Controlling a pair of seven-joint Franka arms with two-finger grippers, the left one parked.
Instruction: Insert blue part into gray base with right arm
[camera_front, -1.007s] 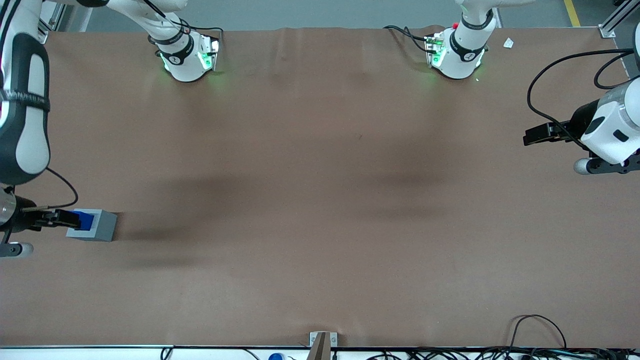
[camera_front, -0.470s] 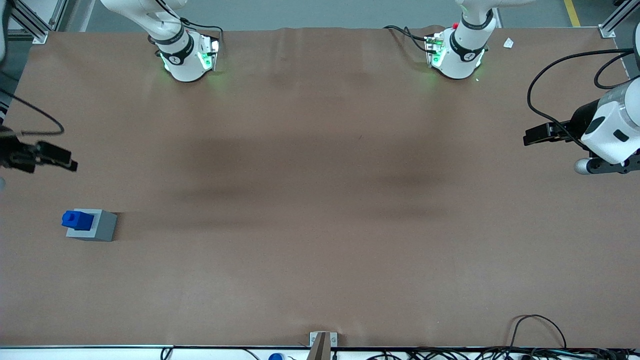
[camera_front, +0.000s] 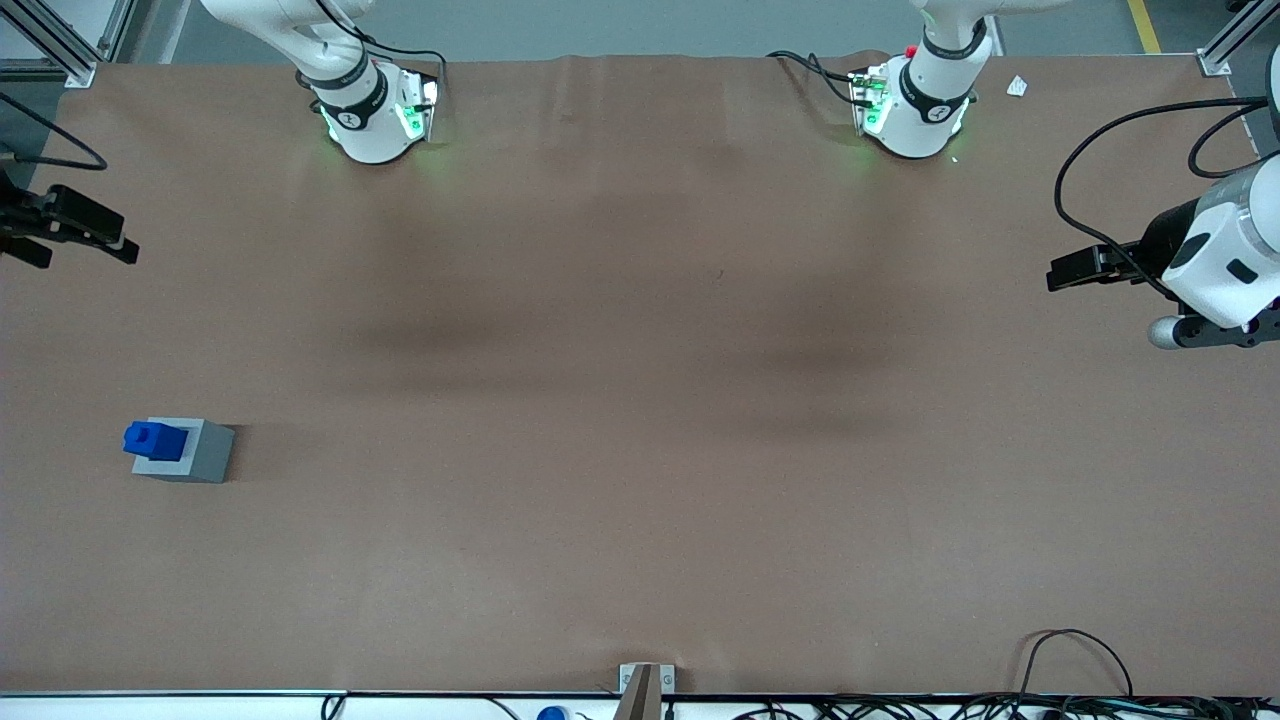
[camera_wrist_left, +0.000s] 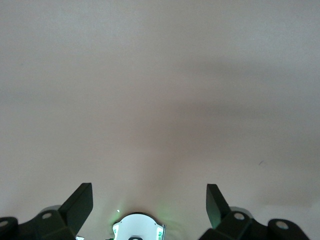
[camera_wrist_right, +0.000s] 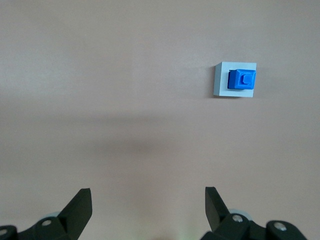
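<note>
your gripper (camera_front: 75, 228) is hanging high at the working arm's end of the table, its fingers (camera_wrist_right: 80, 210) standing wide apart and holding nothing. a second ago it was sitting right at the gray base with the blue part between its fingers; half a second ago it was already lifted clear, and now it is drawing farther from the front camera and out toward the table's edge, so you are watching a retreat, not an approach.

looking outward from there, the blue part (camera_front: 153, 439) is sitting in the gray base (camera_front: 195, 452), nearer the front camera than the gripper and well apart from it. neither block is showing any shift since the release. in the right wrist view the blue part (camera_wrist_right: 242, 80) is resting square inside the gray base (camera_wrist_right: 220, 80), its stud pointing up and a pale rim showing around it, wider on one side.

that is telling you the insertion is most likely done and the part is staying put unaided. how deep it is seated you cannot judge from these views. the brown table (camera_front: 640, 400) around the pair is carrying nothing else nearby.
</note>
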